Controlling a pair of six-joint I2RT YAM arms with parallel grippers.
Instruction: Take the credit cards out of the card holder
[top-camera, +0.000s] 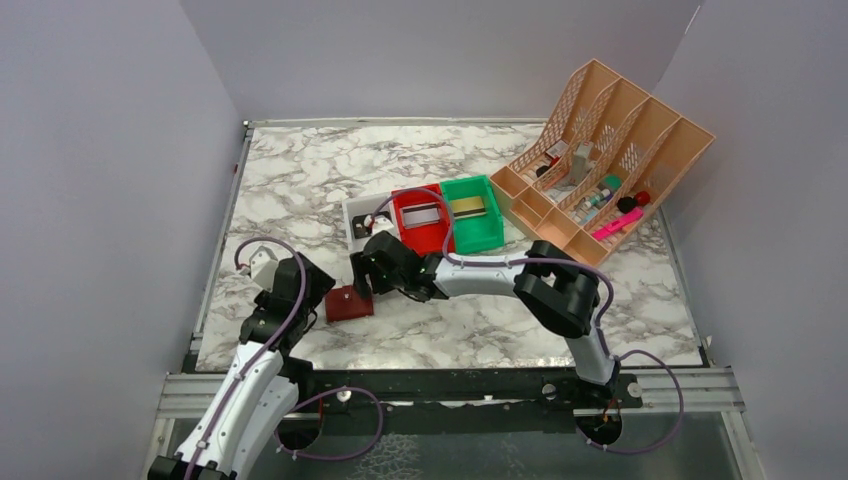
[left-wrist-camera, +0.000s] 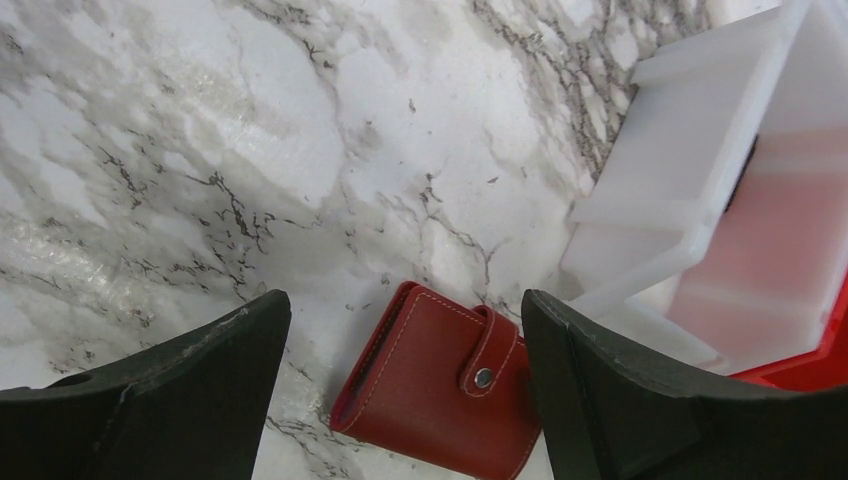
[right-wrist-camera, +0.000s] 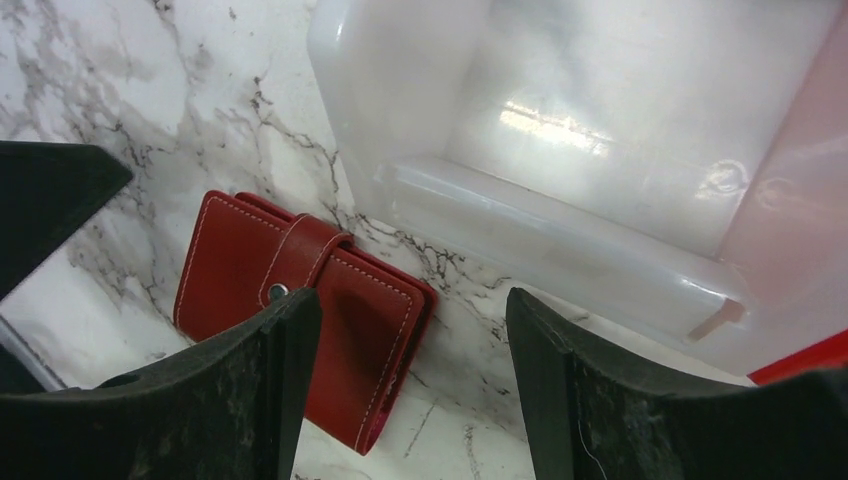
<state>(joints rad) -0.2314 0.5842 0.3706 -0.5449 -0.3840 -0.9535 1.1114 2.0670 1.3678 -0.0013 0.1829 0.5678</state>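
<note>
The card holder (top-camera: 349, 303) lies flat and closed on the marble, its snap strap fastened (left-wrist-camera: 440, 380) (right-wrist-camera: 300, 300). My left gripper (top-camera: 318, 300) (left-wrist-camera: 405, 300) is open just above it, one finger on each side and nothing held. My right gripper (top-camera: 362, 280) (right-wrist-camera: 412, 300) is open too, over the holder's edge nearest the white bin, its left finger overlapping the strap in the view. A grey credit card (top-camera: 423, 216) lies in the red bin and a gold one (top-camera: 472, 205) in the green bin. No card shows in the holder.
A white bin (top-camera: 357, 212) (right-wrist-camera: 560, 150) (left-wrist-camera: 680, 170), a red bin (top-camera: 405, 235) and a green bin (top-camera: 490, 235) stand in a row just behind the holder. A peach desk organizer (top-camera: 600, 165) with small items stands at the back right.
</note>
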